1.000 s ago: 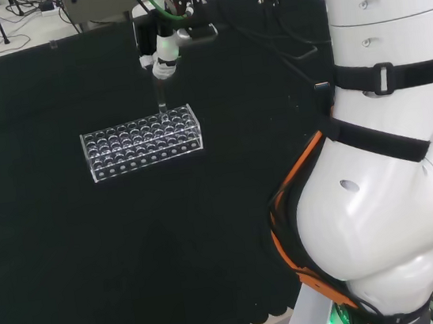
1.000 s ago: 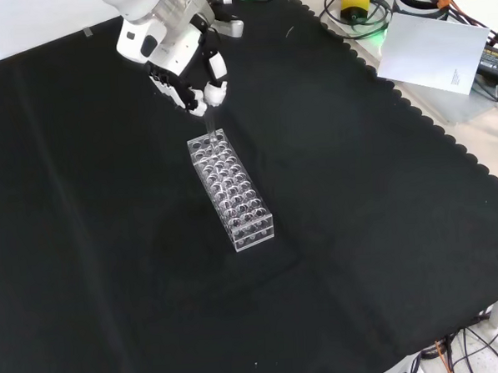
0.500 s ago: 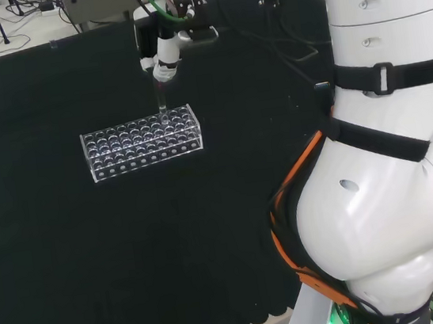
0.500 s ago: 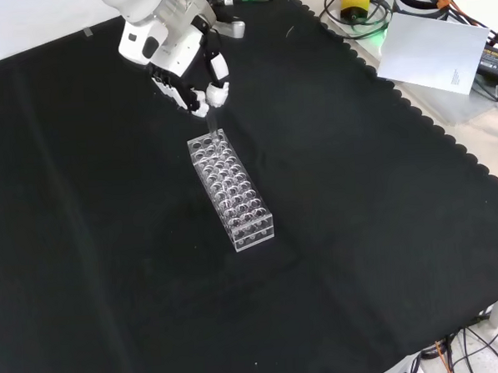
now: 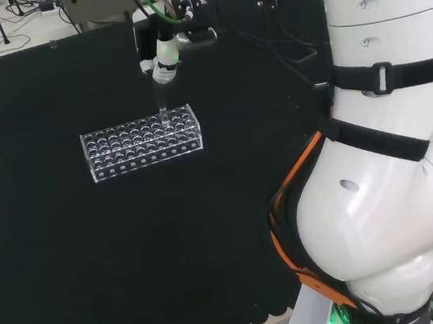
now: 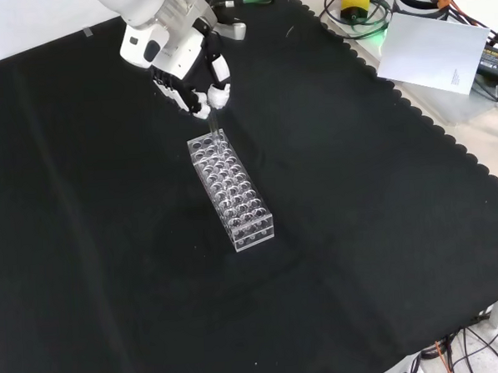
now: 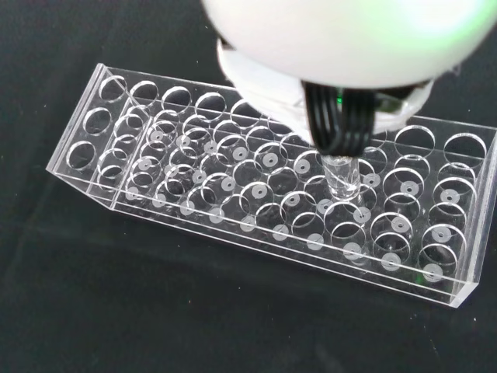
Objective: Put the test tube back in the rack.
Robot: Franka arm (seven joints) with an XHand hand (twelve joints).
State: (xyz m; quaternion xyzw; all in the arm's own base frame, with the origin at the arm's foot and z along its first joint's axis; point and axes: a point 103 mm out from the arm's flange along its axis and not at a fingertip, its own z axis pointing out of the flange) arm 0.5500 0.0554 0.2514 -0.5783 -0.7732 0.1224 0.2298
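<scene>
A clear plastic rack (image 5: 142,143) (image 6: 231,187) (image 7: 272,210) with several rows of round holes lies on the black cloth. The hand (image 5: 163,55) (image 6: 184,60) hangs just above the rack's right end in the head view, its far end in the front view. Its fingers are curled on a clear test tube (image 5: 161,105) (image 6: 215,121) (image 7: 340,177) that hangs upright. The tube's lower end sits at the rack's top plate, over a hole near that end. How deep it reaches I cannot tell.
Cables and a grey box (image 5: 96,2) lie beyond the cloth's far edge in the head view. A white sheet of paper (image 6: 432,50) and coiled cables (image 6: 358,5) lie off the cloth's scalloped edge at the front view's upper right. The arm's white links (image 5: 382,148) stand at the head view's right.
The hand has hardly moved, still holding the tube. The rack has not moved.
</scene>
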